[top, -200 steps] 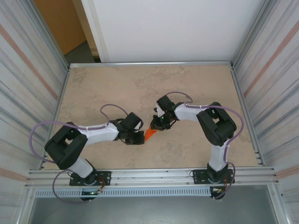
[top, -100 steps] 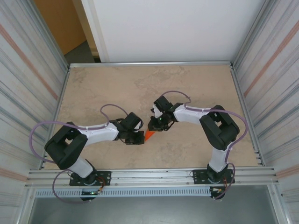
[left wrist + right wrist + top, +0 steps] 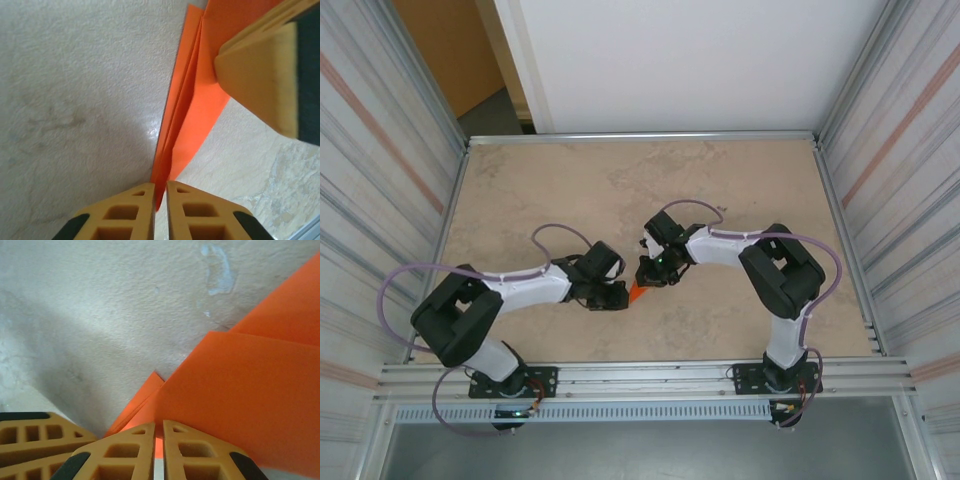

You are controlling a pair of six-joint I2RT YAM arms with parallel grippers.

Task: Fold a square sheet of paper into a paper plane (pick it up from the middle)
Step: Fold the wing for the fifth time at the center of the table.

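Note:
The square sheet of paper is folded into a narrow, pointed orange paper plane (image 3: 637,292) with layered creases, lying low over the table's middle. My left gripper (image 3: 622,296) is shut on its pointed tip; the paper plane (image 3: 192,105) runs up from between the yellow fingertips (image 3: 137,210). My right gripper (image 3: 654,272) pinches the wider end from the other side, jaws shut on the paper plane's (image 3: 240,390) edge. The right gripper's fingers (image 3: 260,75) press on the paper in the left wrist view. Both grippers hide most of the plane from above.
The beige stone-pattern table (image 3: 570,190) has metal rails along its edges. Corrugated walls (image 3: 380,180) stand close on both sides, and a white panel (image 3: 690,60) stands at the back. Purple cables (image 3: 560,230) loop over both arms.
My right gripper has slid left and nearer, closing in on the left gripper, and less orange shows between them. The left arm has barely moved.

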